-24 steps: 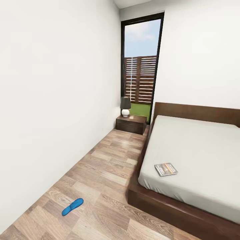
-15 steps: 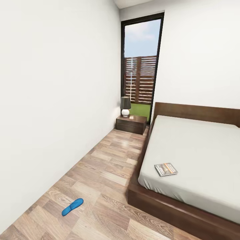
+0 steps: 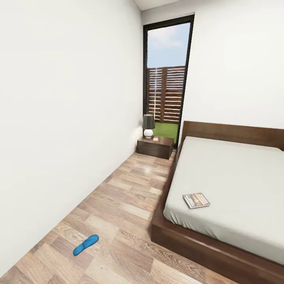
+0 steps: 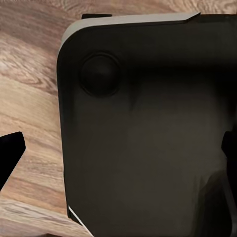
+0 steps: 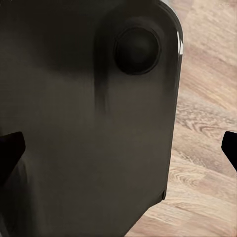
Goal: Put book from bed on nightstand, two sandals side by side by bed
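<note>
1. Left wrist view: the left gripper (image 4: 118, 153) has its two dark fingertips (image 4: 11, 150) spread far apart at the edges of the picture, released and holding nothing, above a dark rounded part of the robot's own base (image 4: 148, 123) and the wood-plank floor (image 4: 29, 74).
2. The right gripper (image 5: 118, 150) is likewise spread wide and empty over the same dark body (a round knob sits on it).
3. From the head camera, nearest lies one blue sandal (image 3: 85, 244), flat on the floor, well apart from the bed (image 3: 228, 185).
4. The book (image 3: 196, 200) rests on the mattress near the bed's close corner.
5. Farther off, the nightstand (image 3: 155, 146) stands beside the headboard, carrying a small lamp (image 3: 148, 126).
6. Behind it rises the tall window (image 3: 167, 75).
</note>
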Robot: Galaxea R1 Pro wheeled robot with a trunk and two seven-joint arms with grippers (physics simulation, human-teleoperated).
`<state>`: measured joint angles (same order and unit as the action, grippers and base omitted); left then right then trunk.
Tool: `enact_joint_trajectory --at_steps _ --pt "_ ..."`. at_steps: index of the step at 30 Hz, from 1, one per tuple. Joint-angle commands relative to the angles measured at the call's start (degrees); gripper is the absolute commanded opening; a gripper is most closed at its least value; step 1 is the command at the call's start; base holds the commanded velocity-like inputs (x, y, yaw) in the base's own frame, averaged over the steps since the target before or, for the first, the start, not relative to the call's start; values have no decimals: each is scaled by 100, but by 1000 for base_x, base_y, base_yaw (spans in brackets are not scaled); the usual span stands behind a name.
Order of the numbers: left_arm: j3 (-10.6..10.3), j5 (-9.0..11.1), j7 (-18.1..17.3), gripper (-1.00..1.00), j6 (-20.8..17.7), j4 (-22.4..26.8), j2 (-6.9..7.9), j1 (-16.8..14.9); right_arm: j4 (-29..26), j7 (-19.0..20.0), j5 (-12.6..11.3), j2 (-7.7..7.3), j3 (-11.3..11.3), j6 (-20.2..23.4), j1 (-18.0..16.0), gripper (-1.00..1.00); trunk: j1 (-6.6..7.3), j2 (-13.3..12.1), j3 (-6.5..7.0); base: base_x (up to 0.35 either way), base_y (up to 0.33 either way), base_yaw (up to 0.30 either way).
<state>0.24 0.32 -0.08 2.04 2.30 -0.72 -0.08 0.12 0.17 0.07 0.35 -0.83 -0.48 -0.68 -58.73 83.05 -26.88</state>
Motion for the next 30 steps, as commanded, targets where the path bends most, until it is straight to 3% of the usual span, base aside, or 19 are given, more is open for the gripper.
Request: enact_joint_trajectory --at_steps 1,14,15,25,27,30 --pt "2 3 -1 100 21 3 0 -1 1 3 -2 0 3 -12 -3 100 0 3 -5 0 0 0" --pt "11 2 -1 100 413 338 7 -7 -250 2 -11 -50 31 -40 -5 100 0 3 -5 0 0 0" --pt "7 5 -1 100 424 1571 4 -8 -1170 1 -13 -51 31 -40 -6 100 0 3 -5 0 0 0" --pt "10 38 -1 100 424 2865 1 -21 -2326 -15 -15 -61 56 -6 -11 100 0 3 -5 0 0 0" --pt "10 141 -1 100 422 3134 1 -28 -2507 -7 -15 -61 58 1 -10 100 0 3 -5 0 0 0" --pt "11 476 -1 100 425 3432 -4 -33 -2646 10 -15 -53 63 -24 -10 100 0 3 -5 0 0 0"
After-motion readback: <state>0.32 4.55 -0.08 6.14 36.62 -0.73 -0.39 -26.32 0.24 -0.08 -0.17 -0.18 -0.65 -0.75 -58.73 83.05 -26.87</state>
